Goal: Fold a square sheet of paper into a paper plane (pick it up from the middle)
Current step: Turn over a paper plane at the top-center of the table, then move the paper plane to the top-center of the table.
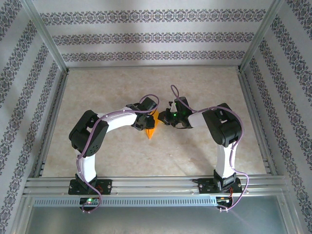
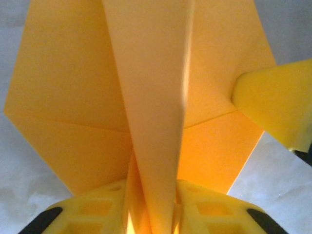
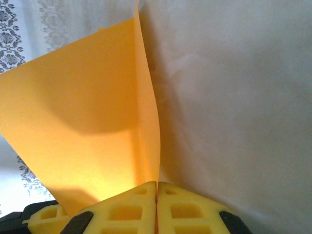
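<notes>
Paper plane (image 1: 151,129), bright orange, kite-shaped with a raised centre crease and one sharp tip pointing near, held over the middle of the counter (image 1: 112,87). Left jaws clamp its centre fold; right jaws are pressed together on its edge.

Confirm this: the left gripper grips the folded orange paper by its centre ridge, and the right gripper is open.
Wrong on one point: the right gripper is shut on an edge of the folded orange paper, not open, as the right wrist view shows. The left gripper does grip the centre ridge.
</notes>
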### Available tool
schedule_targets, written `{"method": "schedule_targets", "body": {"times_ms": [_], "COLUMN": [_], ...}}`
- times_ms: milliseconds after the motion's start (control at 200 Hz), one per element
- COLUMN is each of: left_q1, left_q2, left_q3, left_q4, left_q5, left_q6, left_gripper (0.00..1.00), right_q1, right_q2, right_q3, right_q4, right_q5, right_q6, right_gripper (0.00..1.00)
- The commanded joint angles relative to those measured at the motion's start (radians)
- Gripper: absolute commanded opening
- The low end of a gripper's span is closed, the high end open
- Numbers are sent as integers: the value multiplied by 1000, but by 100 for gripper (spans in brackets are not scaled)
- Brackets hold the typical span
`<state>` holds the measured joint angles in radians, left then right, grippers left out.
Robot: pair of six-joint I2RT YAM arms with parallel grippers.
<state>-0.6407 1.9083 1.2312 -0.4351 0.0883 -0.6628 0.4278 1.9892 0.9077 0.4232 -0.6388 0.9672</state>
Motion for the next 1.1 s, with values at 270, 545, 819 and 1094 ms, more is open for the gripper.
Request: {"method": "schedule_targets", "body": {"times_ms": [270, 545, 819, 1094], "left_q1": [-11, 2, 7, 7], "left_q2": [-44, -62, 13, 47], "left_q3": [45, 63, 114, 123], "left_q4": [-90, -181, -225, -229], "left_q5": [-89, -151, -150, -151], "left_q6": [18, 76, 66, 49], "left_gripper": [6, 7, 13, 14], "right_q1": [-13, -50, -55, -67], "right_q2": [-44, -226, -271, -331], "right_q3": [15, 17, -8, -35], "right_q4": [-31, -232, -277, -345], "right_q5": [-3, 118, 163, 260], "right_q6": [-35, -185, -203, -239], "right_gripper": [24, 39, 40, 47]}}
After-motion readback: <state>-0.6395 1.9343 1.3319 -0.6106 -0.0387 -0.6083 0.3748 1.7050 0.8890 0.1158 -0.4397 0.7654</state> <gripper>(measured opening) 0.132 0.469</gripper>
